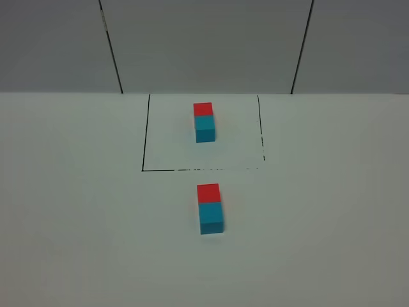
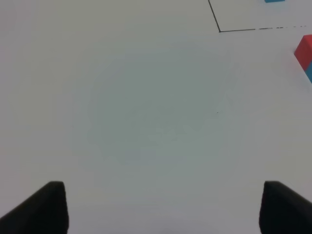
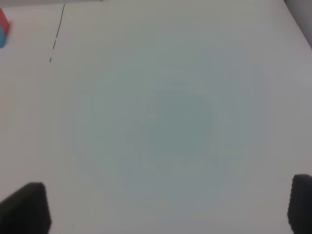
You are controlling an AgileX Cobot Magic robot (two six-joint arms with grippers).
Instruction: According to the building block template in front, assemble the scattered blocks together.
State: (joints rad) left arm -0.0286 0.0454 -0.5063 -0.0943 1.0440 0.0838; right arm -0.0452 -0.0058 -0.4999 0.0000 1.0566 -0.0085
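A white surface (image 1: 77,211) fills most of the high view, with a grey panelled wall (image 1: 204,45) behind it, split by two dark seams. On the far half of the surface a thin black outline (image 1: 142,134) is drawn as an open-topped frame: solid on its left side, broken into dashes along the near edge and the right side.

The nearest thing to a container is that drawn frame, and it encloses one item, the building block template (image 1: 204,121): a red cube at the far end joined to a cyan cube at the near end, forming one short bar that lies in the upper middle of the frame, apart from every line.

Just outside the near edge of the frame lie the scattered blocks (image 1: 210,208), two cubes: one red, one cyan. They touch face to face, red on the far side and cyan on the near side, in the same order and direction as the template, and almost in line with it.

By count: two red cubes, two cyan cubes, one drawn frame.

Neither arm appears in the high view. The left pincer (image 2: 163,207) hangs over bare surface with its dark tips spread wide and nothing between them; the red-and-cyan pair shows at the edge of its view. The right pincer (image 3: 168,207) is likewise wide apart and empty above bare surface.
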